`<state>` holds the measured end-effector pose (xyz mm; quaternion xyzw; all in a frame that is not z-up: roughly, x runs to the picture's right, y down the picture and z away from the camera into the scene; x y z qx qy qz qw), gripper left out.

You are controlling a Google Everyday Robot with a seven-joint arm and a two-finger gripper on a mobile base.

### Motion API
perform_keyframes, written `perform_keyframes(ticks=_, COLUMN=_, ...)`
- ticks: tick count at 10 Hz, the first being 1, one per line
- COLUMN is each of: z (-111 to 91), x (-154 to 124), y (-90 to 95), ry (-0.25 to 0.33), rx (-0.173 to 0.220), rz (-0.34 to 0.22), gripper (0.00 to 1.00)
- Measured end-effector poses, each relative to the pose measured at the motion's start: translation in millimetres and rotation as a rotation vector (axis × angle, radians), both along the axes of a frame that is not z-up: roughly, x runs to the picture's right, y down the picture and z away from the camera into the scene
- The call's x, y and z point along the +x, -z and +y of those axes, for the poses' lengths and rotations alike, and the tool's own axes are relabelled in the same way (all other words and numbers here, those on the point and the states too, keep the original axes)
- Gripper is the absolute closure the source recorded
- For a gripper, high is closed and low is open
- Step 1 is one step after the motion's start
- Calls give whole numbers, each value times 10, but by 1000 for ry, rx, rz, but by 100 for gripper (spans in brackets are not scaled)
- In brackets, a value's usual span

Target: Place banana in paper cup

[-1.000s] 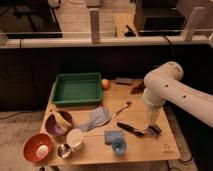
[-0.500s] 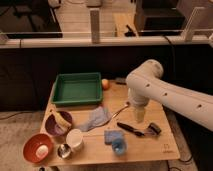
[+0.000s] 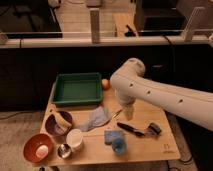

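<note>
the robot's big white arm point(image 3: 165, 95) comes in from the right over the light wooden table point(image 3: 155, 150). its gripper point(image 3: 128, 113) hangs pointing down above the middle of the tabletop, just right of a thin spoon-like utensil point(image 3: 117, 114). whether the gripper is apart or closed i cannot tell from where i stand.

the small curved pale-yellow banana point(image 3: 62, 121) is well off to the gripper's left, towards the front-left of the table, and lies inside a dark purple bowl point(image 3: 48, 126). a crumpled pale-blue cloth point(image 3: 97, 118) lies on the table between the gripper and that bowl.

the plain white paper cup point(image 3: 75, 138) stands upright just in front of the purple bowl and a little to its right, close against it. it is nearer to the banana than to the gripper. a small shiny metal cup point(image 3: 64, 150) sits right beside the paper cup on its left. past that is an orange-red bowl point(image 3: 30, 150) with something pale inside it.

a green rectangular tray point(image 3: 77, 89) sits at the back of the table, with a round orange fruit point(image 3: 105, 84) at its right corner. in front of the gripper are a small blue cup point(image 3: 118, 145) and a black-handled brush point(image 3: 136, 130).
</note>
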<state>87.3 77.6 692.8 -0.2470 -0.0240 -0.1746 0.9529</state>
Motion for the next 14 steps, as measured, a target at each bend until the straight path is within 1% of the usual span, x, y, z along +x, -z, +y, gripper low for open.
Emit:
perform_keyframes(ticks=1, z=-13, x=-48, y=-11, ry=15, rx=4, rz=-9, gripper=20)
perform_keyframes(ticks=3, z=-72, x=-293, y=-65, ry=49, rx=18, rz=-41, gripper=20)
perform_keyframes(ticks=6, z=-103, x=-468, y=-100, ry=84, rx=26, rz=-65, gripper=20)
perform_keyframes(ticks=8, z=-135, x=-746, y=-132, ry=125, rx=31, rz=-97, gripper=20)
perform_keyframes(ticks=11, z=-168, x=-856, y=-191, ry=146, rx=29, rz=-120, gripper=20)
perform_keyframes(ticks=14, z=-213, x=-1023, y=-265, ry=152, rx=30, rz=-145, gripper=20)
